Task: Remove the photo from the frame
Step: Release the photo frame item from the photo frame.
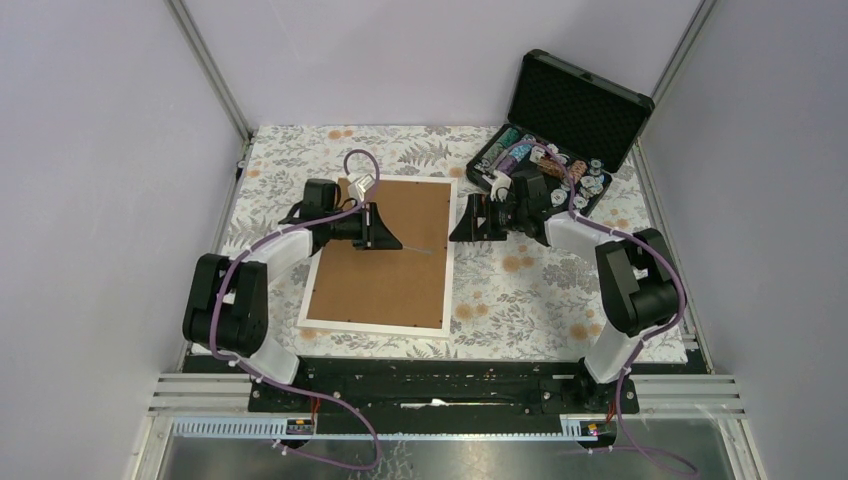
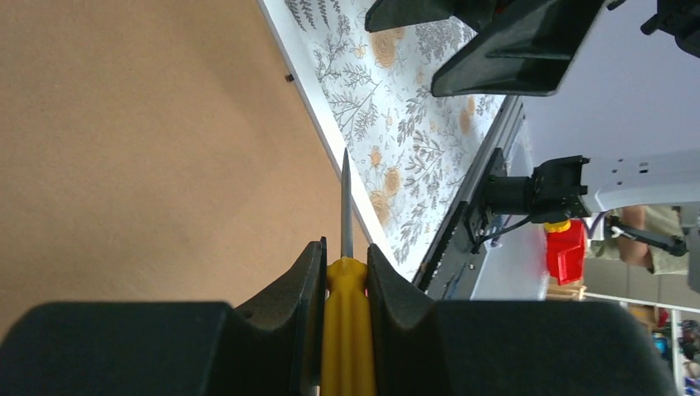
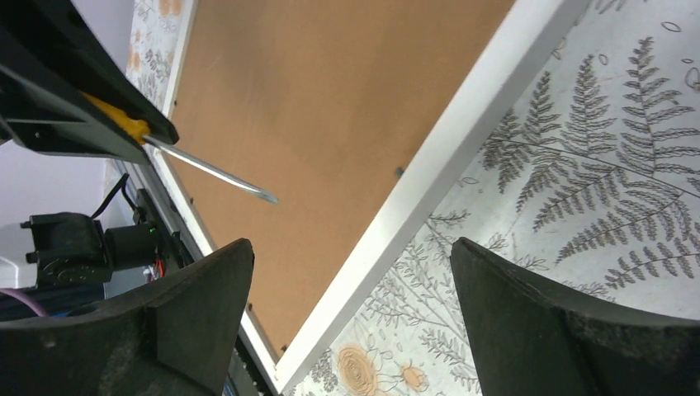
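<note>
L pincer [image 2: 345, 257] clamped on screwdriver [image 2: 347, 194] | R pincer [image 3: 351, 272] apart beside frame [image 3: 462, 124] | risk: a shallow blade angle could skid off tab [image 3: 399, 172], gouging backing board [image 3: 330, 99]

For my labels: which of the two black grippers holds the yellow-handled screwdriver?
The left gripper, shut on the yellow-handled metal screwdriver above the brown-backed white frame; the right gripper stands open and empty.

You will find the large rectangular white-bordered picture frame [image 1: 380, 280] presenting a brown fibreboard back, matt and smooth. The yellow-handled screwdriver [image 2: 347, 318] shows smooth plastic and a bare metal shaft. The tabletop [image 1: 530, 290] carries a matt floral-printed covering.
</note>
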`<state>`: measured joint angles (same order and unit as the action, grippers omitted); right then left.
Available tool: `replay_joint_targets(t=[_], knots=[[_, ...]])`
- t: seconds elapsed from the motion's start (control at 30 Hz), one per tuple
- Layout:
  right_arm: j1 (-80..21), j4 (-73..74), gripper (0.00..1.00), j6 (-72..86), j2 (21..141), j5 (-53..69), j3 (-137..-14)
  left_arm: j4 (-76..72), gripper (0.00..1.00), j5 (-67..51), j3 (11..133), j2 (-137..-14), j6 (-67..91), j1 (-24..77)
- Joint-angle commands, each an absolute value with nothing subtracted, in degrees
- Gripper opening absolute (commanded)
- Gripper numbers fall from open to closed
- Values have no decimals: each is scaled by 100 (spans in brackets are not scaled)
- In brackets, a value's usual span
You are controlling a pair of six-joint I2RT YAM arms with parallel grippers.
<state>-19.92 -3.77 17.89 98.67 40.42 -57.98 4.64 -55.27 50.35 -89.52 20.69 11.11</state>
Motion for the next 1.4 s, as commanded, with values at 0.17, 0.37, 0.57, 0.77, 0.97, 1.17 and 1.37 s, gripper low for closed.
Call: replay_joint_targets(t=[0.17,0.37,0.57,0.77,0.97,1.17,1.37], knots=[[-1915,-1343,92,2169,10264,4025,-5577,-111,0,-5682,5471,-9541,1502,1051],[-1915,-1852,88,2382,10360,4005,-5389,-877,0,-5882,5431,-9994,2218,929],[-1916,-2028,85,2493,10583,4017,-5423,-1246,0,-5982,5469,-10293,2461,894],[-1922,-2201,83,2620,10785,3997,-5482,-1339,0,-6116,5485,-10507,2521,907],[-1924,-2355,78,2762,10936,3972,-5485,-1528,0,-6142,5524,-10697,2736,927],[-1920,-2362,61,2787,11027,3789,-5476,-1609,0,-6181,5580,-10903,2831,966],[-1925,-2206,49,2785,11179,3709,-5568,-1829,0,-6187,5611,-11059,3071,1024]])
